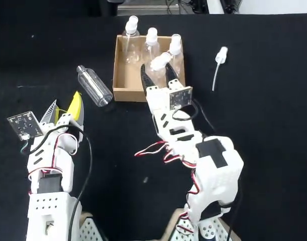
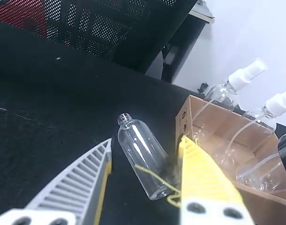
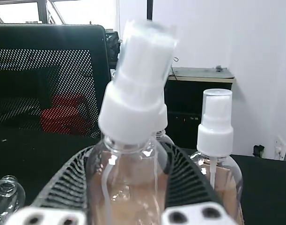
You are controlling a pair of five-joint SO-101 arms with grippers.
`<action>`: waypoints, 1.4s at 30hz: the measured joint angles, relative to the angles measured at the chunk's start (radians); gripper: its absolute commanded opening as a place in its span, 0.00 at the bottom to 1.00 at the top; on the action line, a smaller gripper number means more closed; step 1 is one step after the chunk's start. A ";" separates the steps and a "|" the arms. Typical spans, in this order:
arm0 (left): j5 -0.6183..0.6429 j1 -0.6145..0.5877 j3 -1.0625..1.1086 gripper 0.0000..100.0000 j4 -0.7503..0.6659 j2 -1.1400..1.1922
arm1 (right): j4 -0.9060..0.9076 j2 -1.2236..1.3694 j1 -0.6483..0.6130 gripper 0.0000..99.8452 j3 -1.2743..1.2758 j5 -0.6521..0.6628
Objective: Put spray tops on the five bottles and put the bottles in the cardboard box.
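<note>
Closest to me, the left gripper [image 1: 66,103] sits low over the black table [image 1: 264,130]. Its grey and yellow fingers are partly open, with nothing between them. Just past it, a clear bottle [image 1: 94,86] lies on its side with no top on. It is right beside the wall of the cardboard box [image 1: 124,93].

The right gripper [image 1: 156,70] is over the near part of the box. Its black fingers squeeze a capped bottle [image 3: 128,185] by its round body. The spray top [image 3: 135,101] on it leans a little to one side. I cannot tell if the bottom of this bottle touches the box floor.

Behind it, three more capped bottles [image 1: 151,42] stand close together in the box. Far off to the side, a loose spray top [image 1: 220,56] with a long thin tube lies on the table, well apart from the box.

I think the job right now is to set this fourth bottle down in the box. To do it well, the arm should first stand the bottle up straight. Then it should go down slowly into the free spot and not bump the bottle just beside it. It should let go only when the bottle rests on the box floor. After that it should lift straight up, so the fingers do not catch any tops. The bottle looks smooth and round, so I think a crooked drop could tip it over.
</note>
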 measured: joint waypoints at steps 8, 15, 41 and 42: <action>0.000 0.000 0.000 0.21 0.000 0.000 | 0.000 0.000 0.000 0.01 0.038 0.009; 0.000 0.000 0.000 0.21 0.000 0.000 | -0.002 0.000 0.000 0.01 0.044 0.080; 0.000 0.000 0.000 0.21 0.000 0.000 | 0.161 0.000 0.000 0.02 0.005 0.084; 0.000 0.000 0.000 0.21 0.000 0.000 | 0.161 0.000 0.000 0.02 0.005 0.084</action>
